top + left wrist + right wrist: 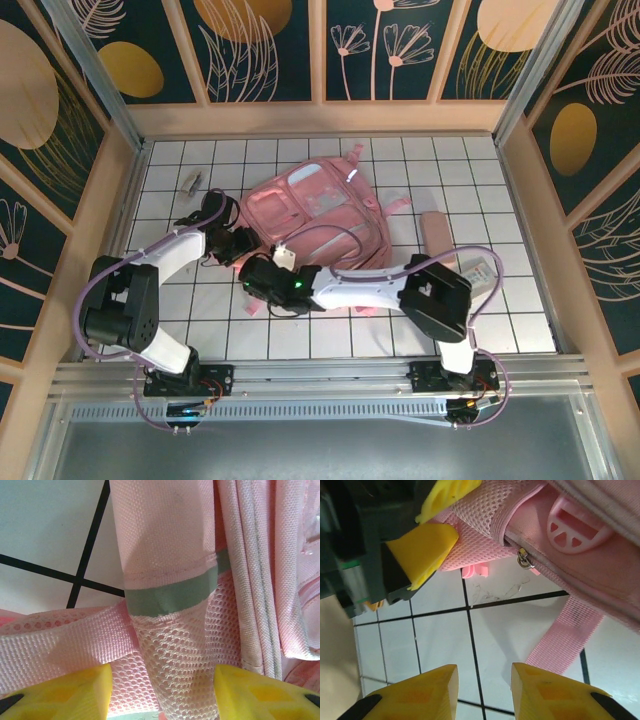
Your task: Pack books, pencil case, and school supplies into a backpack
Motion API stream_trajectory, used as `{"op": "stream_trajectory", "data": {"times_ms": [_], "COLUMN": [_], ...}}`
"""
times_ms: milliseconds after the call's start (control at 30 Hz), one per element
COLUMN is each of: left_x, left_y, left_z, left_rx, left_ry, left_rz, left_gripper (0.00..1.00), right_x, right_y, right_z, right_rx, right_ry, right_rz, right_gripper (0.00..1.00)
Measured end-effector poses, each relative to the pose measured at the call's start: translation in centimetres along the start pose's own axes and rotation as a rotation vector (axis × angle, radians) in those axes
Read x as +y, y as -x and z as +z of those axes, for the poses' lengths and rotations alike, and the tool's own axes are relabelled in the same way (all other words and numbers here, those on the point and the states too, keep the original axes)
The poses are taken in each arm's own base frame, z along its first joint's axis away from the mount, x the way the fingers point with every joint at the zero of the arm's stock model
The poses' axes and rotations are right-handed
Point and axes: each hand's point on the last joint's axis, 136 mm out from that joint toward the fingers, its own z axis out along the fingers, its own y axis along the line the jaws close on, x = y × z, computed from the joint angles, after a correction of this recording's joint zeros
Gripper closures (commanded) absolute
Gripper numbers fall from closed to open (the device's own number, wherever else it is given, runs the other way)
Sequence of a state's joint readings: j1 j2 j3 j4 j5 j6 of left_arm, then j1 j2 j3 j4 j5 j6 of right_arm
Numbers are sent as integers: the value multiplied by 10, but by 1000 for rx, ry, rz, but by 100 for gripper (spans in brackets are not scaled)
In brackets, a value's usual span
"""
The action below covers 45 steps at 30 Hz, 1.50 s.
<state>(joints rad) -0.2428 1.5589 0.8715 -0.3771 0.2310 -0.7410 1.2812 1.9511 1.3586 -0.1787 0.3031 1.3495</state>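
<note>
From above, you have the large soft pink fabric backpack (320,210) lying flat mid-table. Its long axis runs roughly away from the arm bases, slightly slanted. Both arms meet at its near-left corner. Your left gripper (240,247) is against the bag's left edge, and your right gripper (252,284) reaches across to just beside the same corner. A small grey-white oblong piece (190,183) lies well apart at the far left, and a flat tan strip (435,231) lies just right of the bag. The pale item under the right arm is too covered to name.

In the left wrist view, your left gripper (162,697) has its yellow jaws apart, astride a fold of pink mesh (175,650) below a grey-green band (170,595). It looks released rather than pinched, though the frame's bottom edge cuts off the contact.

In the right wrist view, your right gripper (484,690) is partly open over bare white tile (440,645) and holds nothing. The small metal zipper pull (522,560) lies ahead of its fingertips and a little to the right, on the bag's seam. The left arm's yellow fingers (427,550) sit at the mesh corner just left of the pull. I judge the right arm is the nearer one for the zip. The frame edge cuts off where the zip runs.
</note>
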Motion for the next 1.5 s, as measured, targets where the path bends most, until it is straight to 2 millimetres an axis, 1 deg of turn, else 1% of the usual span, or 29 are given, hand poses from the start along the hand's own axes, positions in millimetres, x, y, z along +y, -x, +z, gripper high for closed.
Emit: {"op": "stream_trajectory", "data": {"times_ms": [67,100,133,167,233,267,400,500,600,667,767,833,1167,1333,1400,1500], "left_x": [1,2,4,6,6,4,-3,-3,-6,-12,-19,-22,-24,-26,-28,-27], "left_y": [1,0,0,0,2,3,6,6,7,7,5,3,2,1,-1,-4], "left_z": [3,6,9,11,12,14,16,14,7,0,-7,-8,-11,-13,-15,-16], "left_rx": [1,4,8,9,8,9,16,18,13,13,23,34,38,47,50,56], "left_ry": [6,9,18,23,28,21,2,1,-5,-26,-57,-69,-85,-106,-122,-136], "left_rz": [2,5,6,8,9,8,15,14,16,17,11,6,5,-27,-41,-59], "left_gripper": [49,52,57,67,92,100,100,100,100,100,100,100,100,100,100,100], "right_x": [1,1,2,1,-1,-2,-10,-20,-26,-35,-43,-44,-43,-39,-36,-37], "right_y": [-2,-2,-2,0,5,9,21,28,39,44,45,46,48,49,49,47], "right_z": [10,14,18,22,27,29,35,36,40,44,50,50,51,49,48,49], "right_rx": [-25,-39,-54,-72,-111,-135,-216,-233,-239,-233,-214,-206,-163,-178,-202,-254], "right_ry": [-33,-49,-64,-80,-113,-131,-192,-230,-245,-260,-263,-258,-223,-221,-239,-269], "right_rz": [19,21,20,16,4,-1,-29,-58,-78,-94,-117,-129,-151,-92,-56,-30], "right_gripper": [67,66,65,65,65,65,63,62,62,63,64,67,68,59,58,65]}}
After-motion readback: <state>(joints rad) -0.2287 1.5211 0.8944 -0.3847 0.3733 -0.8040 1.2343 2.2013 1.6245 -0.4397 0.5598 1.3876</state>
